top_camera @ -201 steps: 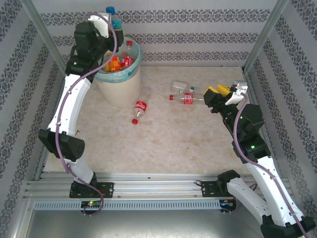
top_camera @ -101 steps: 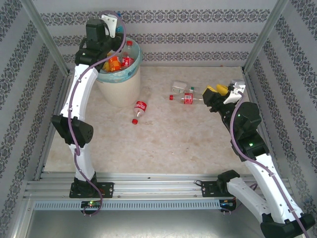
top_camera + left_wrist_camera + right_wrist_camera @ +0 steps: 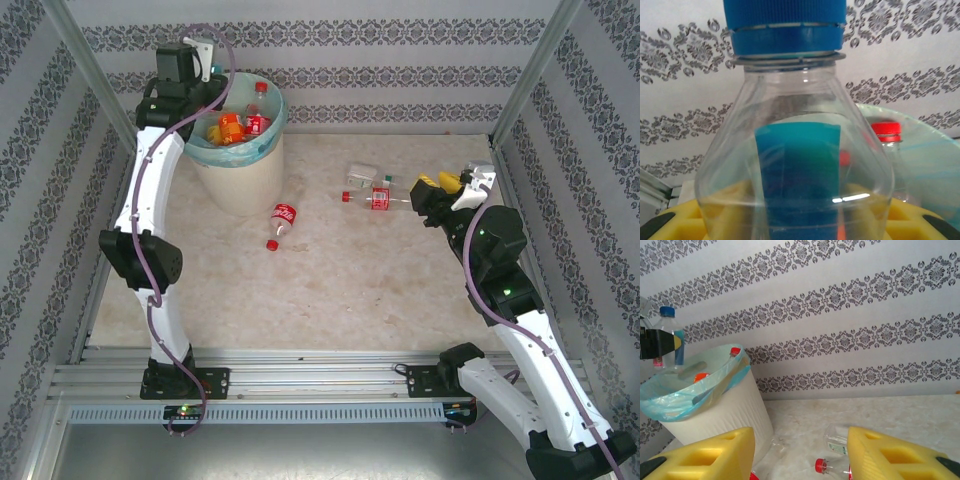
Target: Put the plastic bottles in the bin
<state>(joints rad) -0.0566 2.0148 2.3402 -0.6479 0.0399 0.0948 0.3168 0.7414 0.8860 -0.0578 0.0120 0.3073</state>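
From above, the left arm reached to the far left corner, its wrist at the back rim of the bin, which stood far-left on the table. Inside the teal liner lay an orange bottle and a red-labelled bottle. A fallen bottle lay on the table just beside the bin's foot. Farther right, a crumpled clear bottle and a red-capped bottle lay close together, with the right claw high above the table, well clear of them.

Through the left wrist camera, the left claw was clamped on a clear blue-capped bottle, held upright between its yellow pads (the label looked blue-green through the plastic). Behind it showed the liner's edge and one red cap.

Through the right wrist camera, the right claw's pads stood wide apart with nothing between them, above the tabletop. The two loose bottles lay ahead and below. Across the table, the blue-capped bottle hung just at the bin's left rim. I could not tell whether it was over the opening.
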